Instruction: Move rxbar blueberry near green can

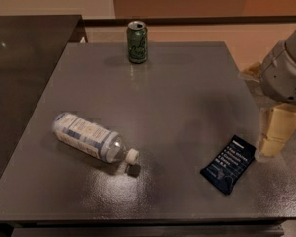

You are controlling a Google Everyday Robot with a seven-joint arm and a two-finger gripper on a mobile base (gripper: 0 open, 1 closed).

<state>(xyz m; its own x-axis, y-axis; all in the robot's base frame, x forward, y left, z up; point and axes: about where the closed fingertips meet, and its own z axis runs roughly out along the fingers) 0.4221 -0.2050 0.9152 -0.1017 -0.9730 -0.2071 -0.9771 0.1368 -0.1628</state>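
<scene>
The rxbar blueberry point(229, 164) is a flat dark navy wrapper with white text, lying at an angle near the table's front right. The green can point(137, 42) stands upright at the middle of the table's far edge, well away from the bar. My gripper point(275, 132) hangs at the right edge of the table, just right of the bar and a little above the surface. It holds nothing that I can see. The grey arm housing point(286, 73) sits above it.
A clear plastic bottle point(91, 138) with a white-blue label lies on its side at the front left, cap pointing right. The grey table point(177, 98) has a dark counter point(24, 63) along its left side. Tan floor lies behind.
</scene>
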